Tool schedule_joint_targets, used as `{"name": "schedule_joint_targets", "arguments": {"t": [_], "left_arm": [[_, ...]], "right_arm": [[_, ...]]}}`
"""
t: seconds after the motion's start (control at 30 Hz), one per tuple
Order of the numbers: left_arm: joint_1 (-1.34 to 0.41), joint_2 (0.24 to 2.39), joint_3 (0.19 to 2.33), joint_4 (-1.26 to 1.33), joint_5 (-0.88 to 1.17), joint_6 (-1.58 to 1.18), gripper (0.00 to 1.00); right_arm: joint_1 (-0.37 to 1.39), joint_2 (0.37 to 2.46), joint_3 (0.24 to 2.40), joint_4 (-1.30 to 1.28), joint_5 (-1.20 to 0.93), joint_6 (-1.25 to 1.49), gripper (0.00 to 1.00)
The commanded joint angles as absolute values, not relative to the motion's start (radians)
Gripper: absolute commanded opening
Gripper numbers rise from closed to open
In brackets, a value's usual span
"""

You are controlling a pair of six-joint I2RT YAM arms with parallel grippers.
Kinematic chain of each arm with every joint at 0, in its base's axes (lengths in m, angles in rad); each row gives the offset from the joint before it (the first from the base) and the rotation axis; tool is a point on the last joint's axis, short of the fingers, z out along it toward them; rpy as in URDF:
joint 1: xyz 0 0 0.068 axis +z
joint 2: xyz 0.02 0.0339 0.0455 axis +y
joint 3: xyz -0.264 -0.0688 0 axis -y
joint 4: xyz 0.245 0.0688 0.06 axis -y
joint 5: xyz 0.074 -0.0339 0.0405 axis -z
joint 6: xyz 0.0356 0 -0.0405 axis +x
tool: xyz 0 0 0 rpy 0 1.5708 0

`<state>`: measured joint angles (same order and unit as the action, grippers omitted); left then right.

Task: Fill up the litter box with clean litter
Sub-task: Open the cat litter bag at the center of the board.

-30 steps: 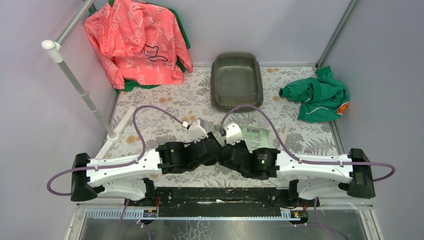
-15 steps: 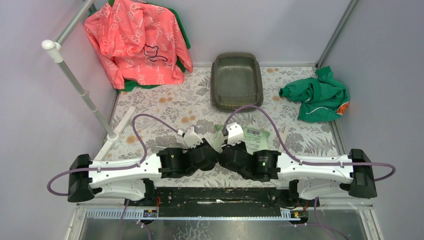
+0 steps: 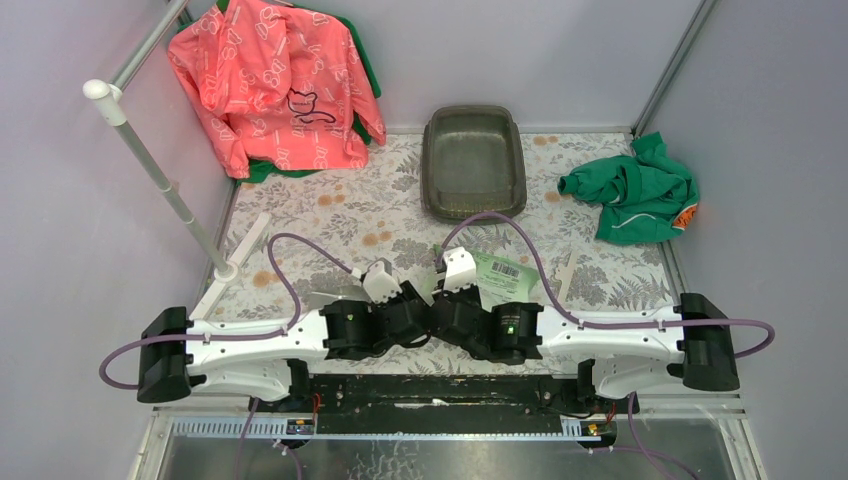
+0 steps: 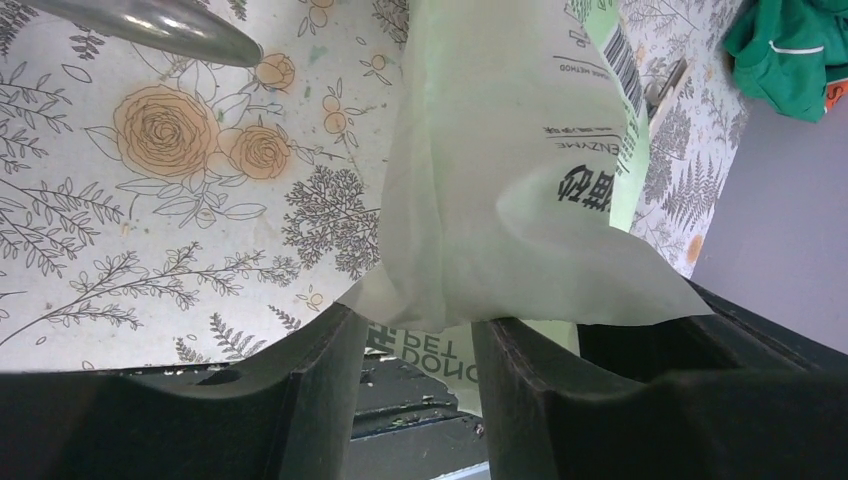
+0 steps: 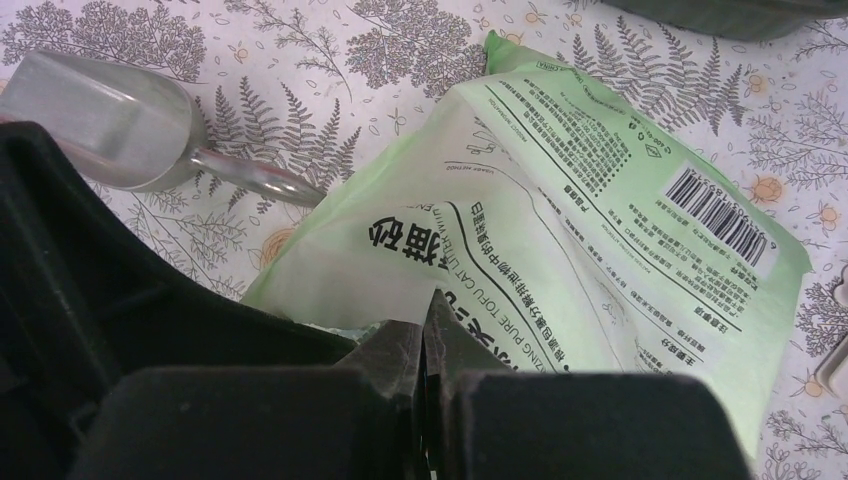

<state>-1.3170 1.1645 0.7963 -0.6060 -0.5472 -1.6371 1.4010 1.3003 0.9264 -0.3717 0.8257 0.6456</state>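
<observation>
Right hand [image 5: 428,345] pinches bag [image 5: 600,250]; left hand [image 4: 415,335] parted around it — scoop [image 5: 100,120] beside, litter box [image 3: 472,165] beyond.

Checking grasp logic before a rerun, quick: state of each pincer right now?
Left pincer: open, litter bag edge hanging between its fingers.
Right pincer: shut on the litter bag.

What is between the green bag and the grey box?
Between bag and litter box, only flowery table cover and a looping purple cable, in the top view.
</observation>
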Motion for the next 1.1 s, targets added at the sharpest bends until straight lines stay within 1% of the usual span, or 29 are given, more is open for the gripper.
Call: {"name": "schedule_joint_targets", "arguments": {"t": [0.0, 0.2, 0.33, 0.4, 0.57, 0.7, 0.9, 1.07], "left_arm": [[-1.325, 1.163, 0.769, -0.655, -0.598, -1.665, 0.50], [-1.324, 1.169, 0.750, -0.653, -0.629, -1.663, 0.50], [-1.304, 1.147, 0.727, -0.652, -0.661, -1.652, 0.51], [-1.266, 1.126, 0.708, -0.613, -0.652, -1.599, 0.49], [-1.080, 1.122, 0.667, -0.444, -0.518, -1.387, 0.40], [-0.974, 1.197, 0.696, -0.370, -0.429, -1.263, 0.35], [-0.907, 1.336, 0.748, -0.312, -0.346, -1.176, 0.34], [-0.904, 1.365, 0.733, -0.285, -0.303, -1.169, 0.32]], "right_arm": [[1.417, 1.335, 0.950, -0.338, 0.937, 0.675, 0.00], [1.388, 1.365, 0.970, -0.319, 0.980, 0.643, 0.00], [1.308, 1.387, 0.972, -0.290, 0.964, 0.593, 0.00], [1.270, 1.394, 0.970, -0.269, 0.956, 0.562, 0.00], [1.197, 1.419, 0.983, -0.236, 0.940, 0.492, 0.00], [1.166, 1.457, 1.021, -0.235, 0.942, 0.442, 0.00], [1.139, 1.478, 1.033, -0.226, 0.933, 0.379, 0.00], [1.132, 1.468, 1.006, -0.262, 0.943, 0.369, 0.00]]}}
